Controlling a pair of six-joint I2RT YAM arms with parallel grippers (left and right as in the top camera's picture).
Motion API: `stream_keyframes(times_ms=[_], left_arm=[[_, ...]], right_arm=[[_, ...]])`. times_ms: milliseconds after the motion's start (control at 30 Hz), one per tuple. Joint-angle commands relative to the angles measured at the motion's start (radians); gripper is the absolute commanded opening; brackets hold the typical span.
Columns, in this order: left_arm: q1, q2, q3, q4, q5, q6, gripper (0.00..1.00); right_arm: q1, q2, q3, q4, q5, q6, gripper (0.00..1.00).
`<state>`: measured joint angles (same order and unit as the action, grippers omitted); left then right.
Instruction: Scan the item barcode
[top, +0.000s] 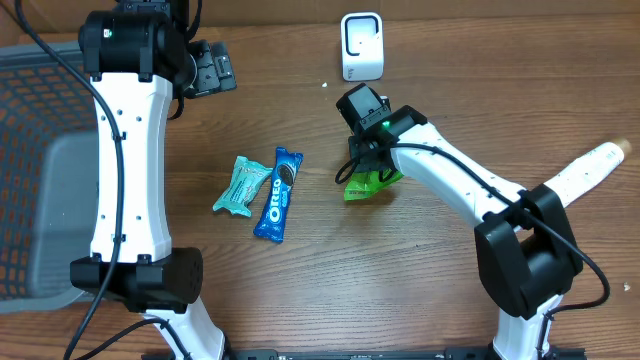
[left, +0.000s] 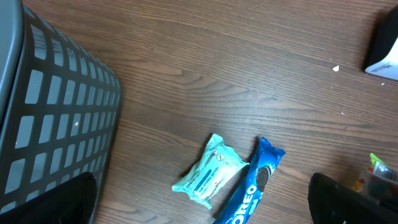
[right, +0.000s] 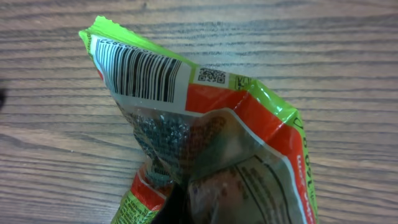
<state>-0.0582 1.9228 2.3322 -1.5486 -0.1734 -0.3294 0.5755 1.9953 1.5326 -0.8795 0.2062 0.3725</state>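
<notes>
Green-and-orange plastic snack packet (right: 249, 143) sits clamped in the right gripper (top: 371, 168) jaws; left gripper (top: 208, 68) jaws stand apart. Next, its barcode (right: 140, 74) probably needs turning toward the white boxy scanner (top: 361, 45), upper centre.

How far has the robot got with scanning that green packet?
Done: the right gripper is shut on the green packet. In hand: its barcode shows to the wrist camera, well apart from the white scanner. Left: bringing the barcode to that scanner. The left gripper hangs open, holding nothing.
</notes>
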Motion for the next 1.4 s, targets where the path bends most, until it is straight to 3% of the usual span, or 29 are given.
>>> stream_keyframes(times_ms=[0,67,133,567,767,933,1233,1300,1367], left_arm=[[-0.001,0.001,-0.002,0.002,-0.013,0.016,0.99],[-0.001,0.001,-0.002,0.002,-0.013,0.016,1.0],[-0.001,0.001,-0.002,0.002,-0.013,0.016,1.0],[-0.001,0.001,-0.002,0.002,-0.013,0.016,1.0],[-0.001,0.001,-0.002,0.002,-0.013,0.016,1.0],[-0.001,0.001,-0.002,0.002,-0.013,0.016,1.0],[-0.001,0.001,-0.002,0.002,-0.013,0.016,1.0],[-0.001,0.001,-0.002,0.002,-0.013,0.016,1.0],[-0.001,0.001,-0.002,0.002,-0.013,0.016,1.0]], right_arm=[[-0.008,0.024,0.006,0.015,-0.014,0.025,0.11],[-0.009,0.025,0.006,0.016,-0.014,0.024,0.47],[-0.028,0.025,0.007,0.01,-0.056,0.01,0.59],[-0.367,0.029,-0.011,-0.022,-0.7,-0.225,0.75],[-0.38,0.031,-0.149,0.079,-0.859,-0.211,0.75],[-0.354,0.032,-0.266,0.287,-0.872,-0.015,0.65],[-0.285,0.09,-0.319,0.512,-0.897,0.131,0.58],[-0.28,0.115,-0.319,0.534,-0.901,0.166,0.54],[-0.281,0.128,-0.319,0.56,-0.914,0.192,0.39]])
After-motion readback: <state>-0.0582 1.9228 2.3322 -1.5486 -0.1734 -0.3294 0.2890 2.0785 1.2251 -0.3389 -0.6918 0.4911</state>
